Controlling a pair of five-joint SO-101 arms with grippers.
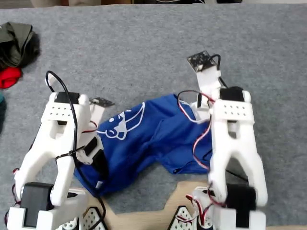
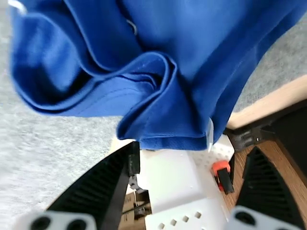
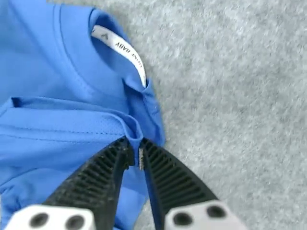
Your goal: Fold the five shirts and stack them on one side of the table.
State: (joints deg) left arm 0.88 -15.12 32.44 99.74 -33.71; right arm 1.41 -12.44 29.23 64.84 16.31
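Observation:
A blue shirt with a white print lies crumpled on the grey cloth between my two arms. In the right wrist view, my right gripper is shut on a fold of the blue shirt just beside the collar and its white label. In the left wrist view, my left gripper is open, its black fingers wide apart. A bunched, doubled edge of the blue shirt hangs just past the fingertips, near the arm's white base.
A pile of dark olive clothes and a red garment lie at the far left of the grey cloth. The wooden table edge runs along the front by the arm bases.

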